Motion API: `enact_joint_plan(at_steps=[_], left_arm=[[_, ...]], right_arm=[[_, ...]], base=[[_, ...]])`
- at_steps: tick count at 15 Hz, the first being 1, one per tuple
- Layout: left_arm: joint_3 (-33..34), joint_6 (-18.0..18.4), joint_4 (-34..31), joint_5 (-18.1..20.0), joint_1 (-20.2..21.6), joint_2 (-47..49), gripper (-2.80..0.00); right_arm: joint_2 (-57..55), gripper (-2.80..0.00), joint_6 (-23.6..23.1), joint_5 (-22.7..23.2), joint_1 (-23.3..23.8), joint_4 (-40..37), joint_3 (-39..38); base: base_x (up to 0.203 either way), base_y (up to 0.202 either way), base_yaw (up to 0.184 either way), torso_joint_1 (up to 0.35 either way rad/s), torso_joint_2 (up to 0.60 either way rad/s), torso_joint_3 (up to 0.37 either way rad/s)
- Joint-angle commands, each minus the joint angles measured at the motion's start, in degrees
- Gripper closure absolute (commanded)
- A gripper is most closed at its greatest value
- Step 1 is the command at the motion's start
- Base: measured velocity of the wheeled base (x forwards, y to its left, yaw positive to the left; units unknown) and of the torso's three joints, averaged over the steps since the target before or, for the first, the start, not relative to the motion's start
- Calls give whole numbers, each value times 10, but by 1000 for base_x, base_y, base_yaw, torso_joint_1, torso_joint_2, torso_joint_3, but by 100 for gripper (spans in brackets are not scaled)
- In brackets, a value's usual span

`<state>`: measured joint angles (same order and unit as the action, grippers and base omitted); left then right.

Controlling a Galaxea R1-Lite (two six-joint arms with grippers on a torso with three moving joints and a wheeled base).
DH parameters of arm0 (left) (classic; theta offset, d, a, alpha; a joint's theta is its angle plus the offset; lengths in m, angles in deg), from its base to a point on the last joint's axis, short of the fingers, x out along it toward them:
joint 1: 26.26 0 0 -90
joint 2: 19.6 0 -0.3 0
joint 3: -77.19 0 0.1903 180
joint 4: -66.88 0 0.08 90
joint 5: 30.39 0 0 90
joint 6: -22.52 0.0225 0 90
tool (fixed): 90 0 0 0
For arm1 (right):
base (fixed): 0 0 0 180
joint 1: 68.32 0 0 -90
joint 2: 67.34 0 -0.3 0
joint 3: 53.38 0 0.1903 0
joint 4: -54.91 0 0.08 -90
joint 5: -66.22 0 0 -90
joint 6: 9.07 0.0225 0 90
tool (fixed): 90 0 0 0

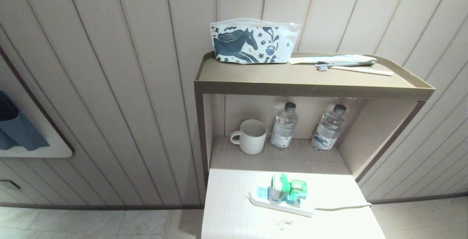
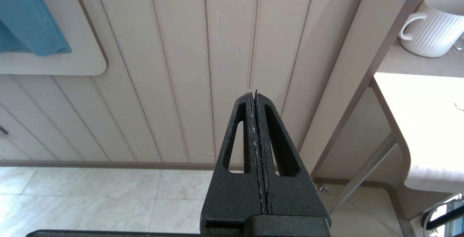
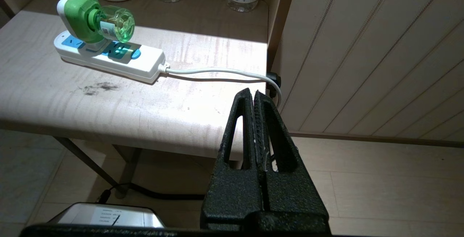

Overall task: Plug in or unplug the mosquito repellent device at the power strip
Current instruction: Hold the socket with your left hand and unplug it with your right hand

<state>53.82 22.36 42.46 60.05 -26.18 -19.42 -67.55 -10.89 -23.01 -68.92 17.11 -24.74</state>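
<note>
The mosquito repellent device [image 1: 283, 188] [image 3: 87, 16], white with a green patch and a translucent green bottle, stands plugged into the power strip [image 1: 278, 202] [image 3: 108, 57]. The white strip lies on the pale table [image 1: 237, 217], its cord [image 3: 224, 72] running off the table's right edge. My right gripper [image 3: 252, 94] is shut and empty, low and off the table's near right corner, far from the device. Left of the table, my left gripper [image 2: 253, 94] is shut and empty, facing the panelled wall. Neither arm shows in the head view.
A white mug [image 1: 250, 136] and two clear water bottles [image 1: 283, 125] [image 1: 329, 127] stand on the shelf behind the strip. Above, a tray-shaped shelf [image 1: 310, 85] carries a horse-print pouch [image 1: 250, 43] and a toothbrush [image 1: 347, 65]. Tiled floor surrounds the table; a blue cloth [image 1: 18, 127] hangs at left.
</note>
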Motion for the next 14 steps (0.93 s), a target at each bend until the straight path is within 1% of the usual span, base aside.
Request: enact_joint_plan(at_steps=[1,14], left_arm=[[0,0,0,0,-1,0,0],[0,0,0,0,0,0,0]], right_arm=[[-1,0,0,0,0,-1,0],[-1,0,0,0,1,-1,0]], base=[[0,0,0,0,0,0],[0,0,0,0,0,0]])
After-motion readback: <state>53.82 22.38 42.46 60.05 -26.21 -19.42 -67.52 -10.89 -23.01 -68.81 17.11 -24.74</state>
